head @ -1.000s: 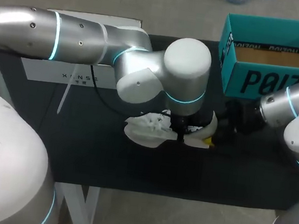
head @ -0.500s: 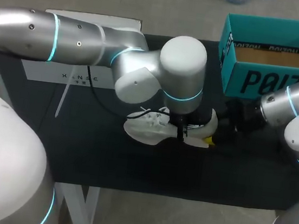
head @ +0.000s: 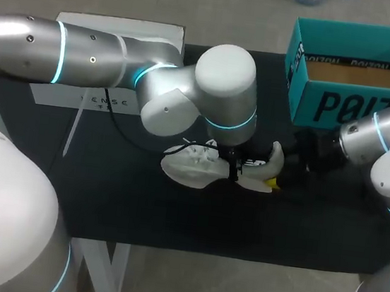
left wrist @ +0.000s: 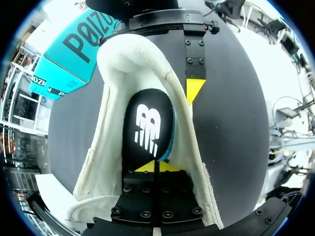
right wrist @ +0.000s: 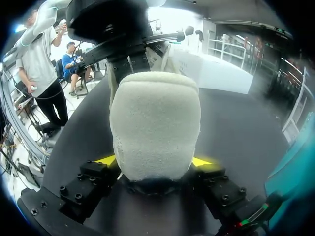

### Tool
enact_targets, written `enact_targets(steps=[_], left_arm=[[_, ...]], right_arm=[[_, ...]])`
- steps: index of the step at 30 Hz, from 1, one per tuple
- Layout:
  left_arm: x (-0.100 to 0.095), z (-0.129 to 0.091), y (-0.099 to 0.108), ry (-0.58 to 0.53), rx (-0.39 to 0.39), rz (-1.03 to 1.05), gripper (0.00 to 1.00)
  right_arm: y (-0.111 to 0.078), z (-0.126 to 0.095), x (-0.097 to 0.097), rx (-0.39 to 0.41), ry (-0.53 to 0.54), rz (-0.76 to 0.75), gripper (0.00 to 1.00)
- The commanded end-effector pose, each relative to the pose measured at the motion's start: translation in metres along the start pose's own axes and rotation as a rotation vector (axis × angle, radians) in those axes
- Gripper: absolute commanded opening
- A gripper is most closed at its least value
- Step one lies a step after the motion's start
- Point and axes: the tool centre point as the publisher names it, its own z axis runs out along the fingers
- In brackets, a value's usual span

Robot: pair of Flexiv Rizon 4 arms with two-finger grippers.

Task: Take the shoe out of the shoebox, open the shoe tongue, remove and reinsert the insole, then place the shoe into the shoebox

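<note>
A white shoe (head: 189, 168) lies on the black table mat (head: 138, 203), toe to the left, heel to the right. My left gripper (head: 235, 169) points down into its opening. Seen from the left wrist, the left gripper (left wrist: 156, 166) has its yellow tips pressed together, shut on the near end of the black insole (left wrist: 147, 125) inside the shoe (left wrist: 115, 103). My right gripper (right wrist: 153, 162) is shut on the padded heel (right wrist: 155, 123), one yellow tip on each side. One of its fingers (left wrist: 195, 73) shows outside the heel. The teal shoebox (head: 343, 100) stands at the back right, its lid off.
A white sign (head: 108, 100) and a thin white stick (head: 72, 134) lie at the back left of the mat. The shoebox (left wrist: 69, 54) is close behind the right arm. Bare mat stretches along the front of the table.
My left arm's wrist has shifted a little to the left, uncovering more of the shoe's heel. The right arm and the shoebox have not moved.
</note>
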Motion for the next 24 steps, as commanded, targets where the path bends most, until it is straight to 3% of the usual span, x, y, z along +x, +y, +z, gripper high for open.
enact_targets(steps=[1, 24], left_arm=[[-0.004, -0.011, 0.004, -0.012, 0.005, 0.003, 0.0], [-0.022, -0.039, 0.024, -0.037, 0.075, -0.061, 0.0]], right_arm=[[-0.001, 0.009, 0.007, 0.005, 0.0, -0.001, 0.0], [-0.001, 0.009, 0.007, 0.005, 0.0, -0.001, 0.0]])
